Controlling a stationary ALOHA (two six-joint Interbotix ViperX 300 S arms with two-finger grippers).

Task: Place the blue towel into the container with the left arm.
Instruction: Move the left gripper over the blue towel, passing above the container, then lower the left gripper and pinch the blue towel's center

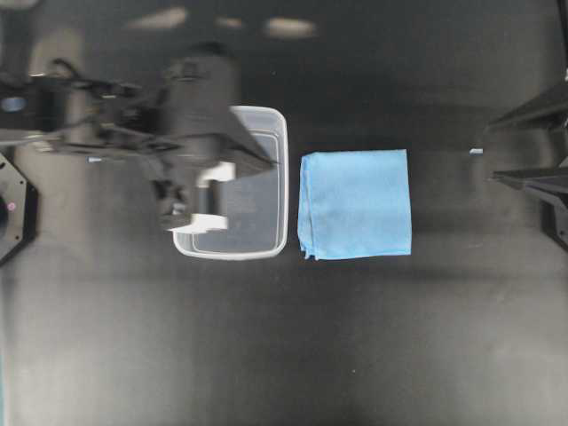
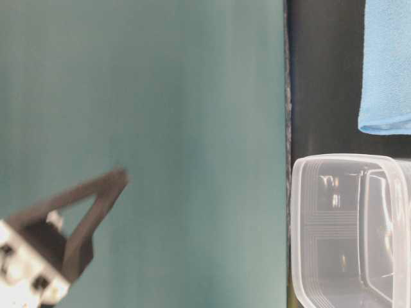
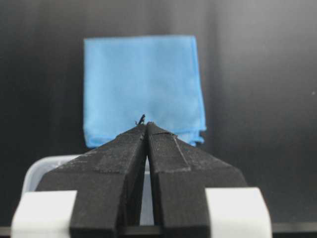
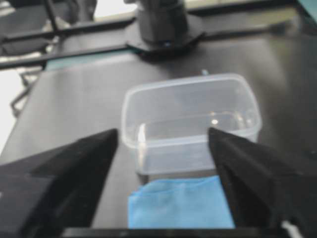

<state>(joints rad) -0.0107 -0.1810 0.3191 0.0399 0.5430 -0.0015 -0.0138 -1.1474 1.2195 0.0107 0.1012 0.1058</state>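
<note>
The blue towel [image 1: 355, 204] lies flat and folded on the black table, just right of the clear container [image 1: 266, 232]. My left gripper [image 1: 269, 163] hovers over the container, shut and empty, its tip pointing at the towel. In the left wrist view the closed jaws [image 3: 146, 125] meet in front of the towel [image 3: 143, 84], with the container rim [image 3: 49, 166] below them. My right gripper [image 1: 490, 151] is open and empty at the right edge, apart from the towel. Its wrist view shows the open gripper [image 4: 163, 136], the towel [image 4: 181, 206] and the container [image 4: 190, 119].
The table-level view shows the left gripper [image 2: 122, 174] in the air against a teal wall, the container [image 2: 347, 224], the towel [image 2: 388, 64] and the table edge [image 2: 287, 96]. The left arm's base [image 4: 163, 25] stands to the left of the container.
</note>
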